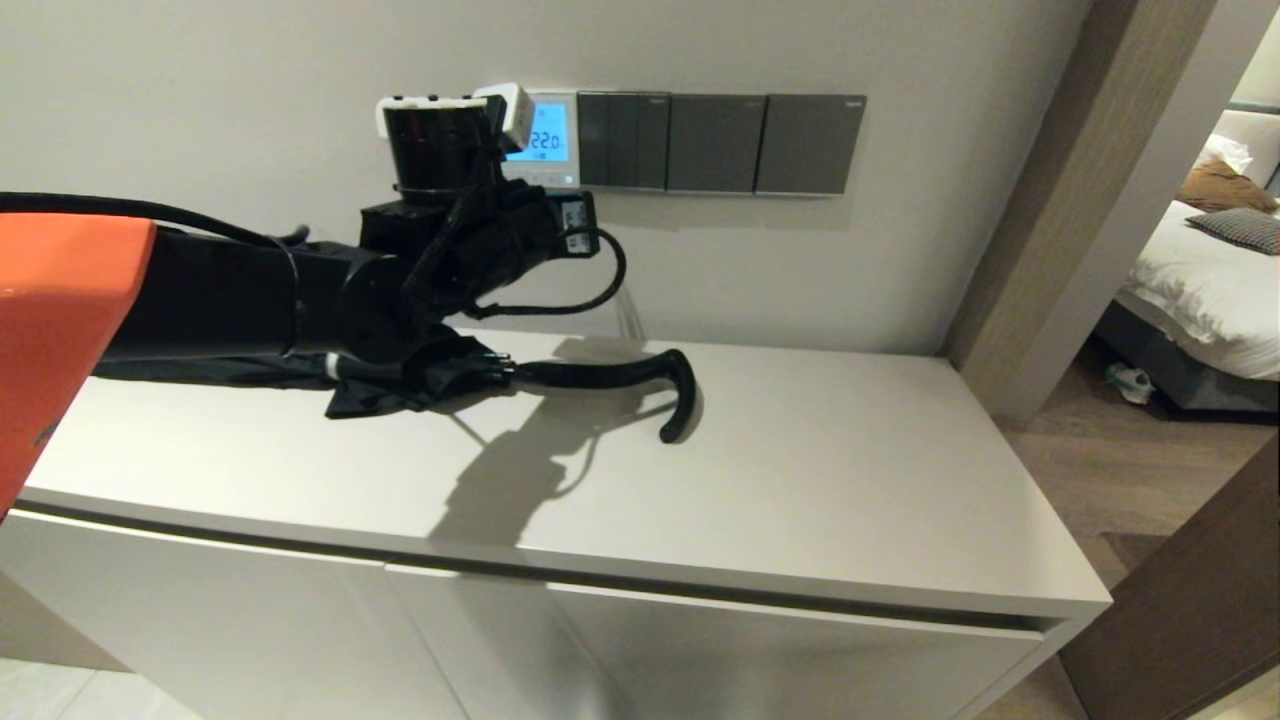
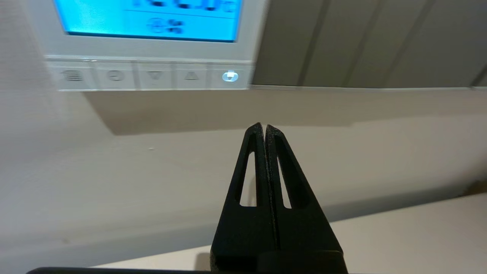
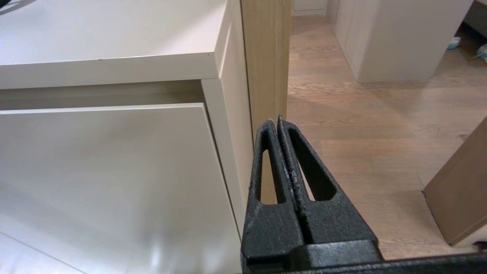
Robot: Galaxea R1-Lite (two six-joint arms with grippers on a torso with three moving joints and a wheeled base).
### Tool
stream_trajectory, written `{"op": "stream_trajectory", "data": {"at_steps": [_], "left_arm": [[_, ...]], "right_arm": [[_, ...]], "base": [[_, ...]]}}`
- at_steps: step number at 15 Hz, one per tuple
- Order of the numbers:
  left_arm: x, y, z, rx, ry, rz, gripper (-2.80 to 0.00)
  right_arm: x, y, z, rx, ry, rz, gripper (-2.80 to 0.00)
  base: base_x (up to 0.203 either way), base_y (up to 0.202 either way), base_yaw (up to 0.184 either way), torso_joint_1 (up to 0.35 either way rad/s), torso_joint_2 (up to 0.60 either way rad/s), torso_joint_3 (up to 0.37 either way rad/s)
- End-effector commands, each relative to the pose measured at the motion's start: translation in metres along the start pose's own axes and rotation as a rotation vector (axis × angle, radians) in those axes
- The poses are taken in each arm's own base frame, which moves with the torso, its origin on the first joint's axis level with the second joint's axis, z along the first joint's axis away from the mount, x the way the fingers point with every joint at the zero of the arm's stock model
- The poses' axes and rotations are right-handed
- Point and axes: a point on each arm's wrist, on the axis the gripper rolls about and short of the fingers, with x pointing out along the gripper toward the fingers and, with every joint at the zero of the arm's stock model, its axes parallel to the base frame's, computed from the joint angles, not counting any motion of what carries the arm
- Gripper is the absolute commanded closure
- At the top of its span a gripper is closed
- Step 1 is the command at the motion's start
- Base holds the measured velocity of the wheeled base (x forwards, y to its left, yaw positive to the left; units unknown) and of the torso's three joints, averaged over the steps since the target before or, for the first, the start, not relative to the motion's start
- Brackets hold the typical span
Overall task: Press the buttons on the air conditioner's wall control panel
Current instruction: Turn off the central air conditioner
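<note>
Glowing light blue on the wall above the white cabinet: air conditioner's wall control panel, square, white-framed, five pale buttons along its bottom strip, rightmost lit. Just beneath, left gripper, fingers pressed together. Low beside the cabinet, right gripper, likewise closed.

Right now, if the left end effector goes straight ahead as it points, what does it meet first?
Probably the bare wall just below the buttons, under the lit key. The shut left end effector points there; the remaining gap is unclear.
</note>
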Motion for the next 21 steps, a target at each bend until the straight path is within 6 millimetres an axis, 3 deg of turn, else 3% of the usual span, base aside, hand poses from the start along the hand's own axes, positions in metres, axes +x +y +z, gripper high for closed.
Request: {"op": "stream_trajectory", "data": {"at_steps": [1,21], "left_arm": [[0.0,0.002,0.007,-0.006,-0.028,0.016,0.0],[0.018,0.014,0.005,-0.012,-0.058,0.081,0.0]], "right_arm": [[0.0,0.0,0.0,0.0,-0.001,0.001,0.0],[0.0,0.0,0.0,0.0,-0.001,0.001,0.0]], "base": [[0.0,0.0,0.0,0.0,0.0,0.0],[0.0,0.0,0.0,0.0,0.0,0.0]]}}
